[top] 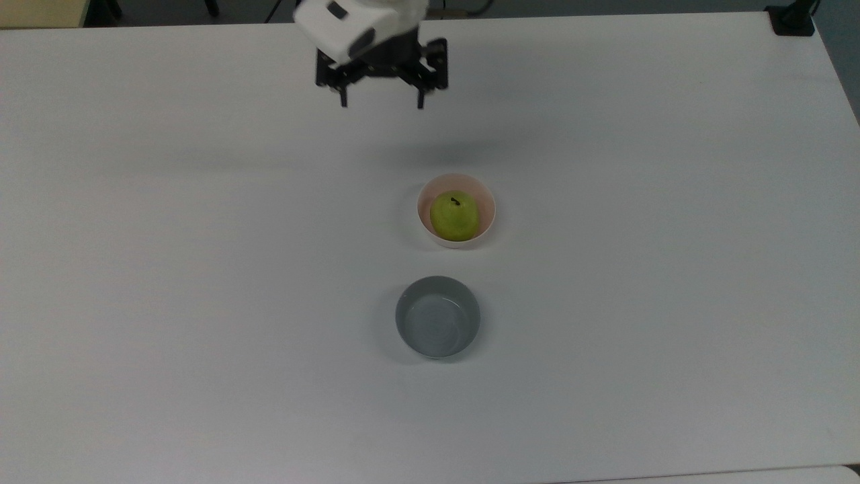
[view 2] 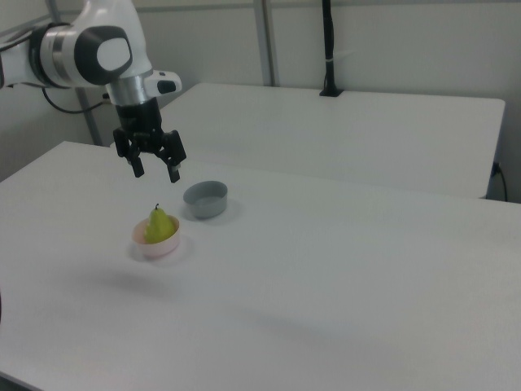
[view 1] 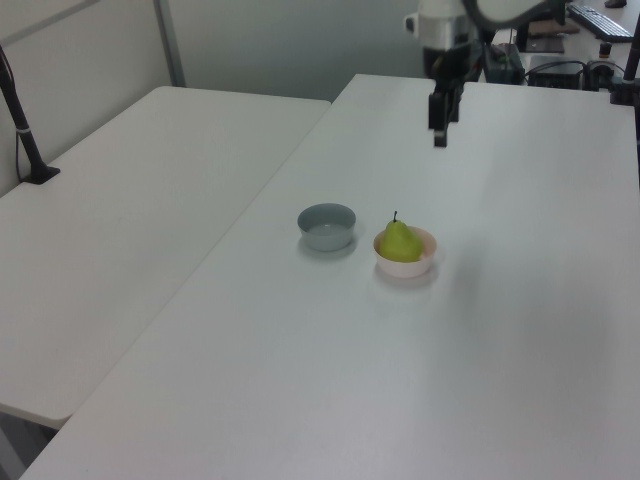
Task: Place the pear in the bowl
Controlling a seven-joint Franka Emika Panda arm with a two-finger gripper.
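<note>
The yellow-green pear (top: 455,215) (view 1: 399,241) (view 2: 159,225) stands upright, stem up, inside the pale pink bowl (top: 488,208) (view 1: 425,265) (view 2: 156,247) near the middle of the table. My gripper (top: 381,103) (view 1: 440,137) (view 2: 156,170) hangs open and empty well above the table, clear of the bowl. In the top view it sits up and to the left of the bowl; in the right view it is above the pear.
A grey bowl (top: 437,316) (view 1: 327,226) (view 2: 205,199) of like size stands empty beside the pink one. The white table (top: 201,269) spreads wide around both. A second white table (view 1: 120,200) adjoins it, with a dark post (view 2: 328,49) clamped at its far edge.
</note>
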